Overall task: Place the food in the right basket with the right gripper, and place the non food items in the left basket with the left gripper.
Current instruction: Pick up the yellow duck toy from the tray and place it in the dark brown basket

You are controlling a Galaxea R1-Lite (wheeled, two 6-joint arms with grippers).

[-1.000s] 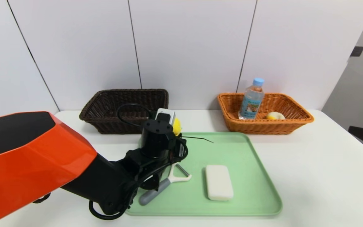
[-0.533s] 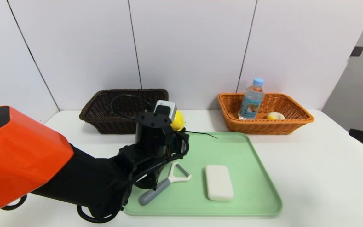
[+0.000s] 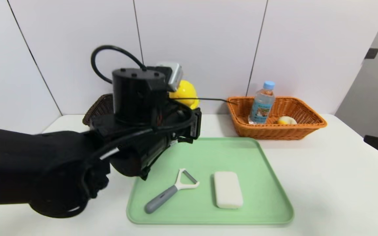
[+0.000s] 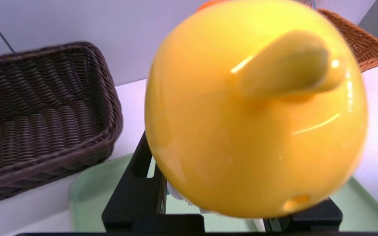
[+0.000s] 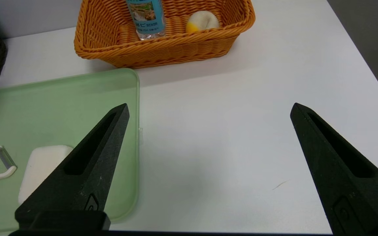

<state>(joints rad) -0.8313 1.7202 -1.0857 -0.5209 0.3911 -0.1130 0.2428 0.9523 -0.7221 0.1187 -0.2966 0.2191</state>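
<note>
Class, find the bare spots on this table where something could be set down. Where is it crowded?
Bare: the table right of the tray, below the orange basket. Crowded: the tray's near half, with peeler and soap-like bar.

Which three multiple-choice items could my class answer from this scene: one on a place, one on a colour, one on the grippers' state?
1. Where is the peeler?
A) in the dark basket
B) on the green tray
C) beside the bottle

2. What colour is the bottle's cap?
A) light blue
B) red
C) white

3. Which is true of the grippers?
A) both are empty
B) the right one holds the bun
C) the left one holds the yellow duck

Key:
1 B: the peeler lies on the green tray.
2 A: the bottle, standing in the orange-tan basket, has a light-blue cap.
3 C: the left gripper grips the yellow duck in the air; the right gripper is open and empty over the table.
</note>
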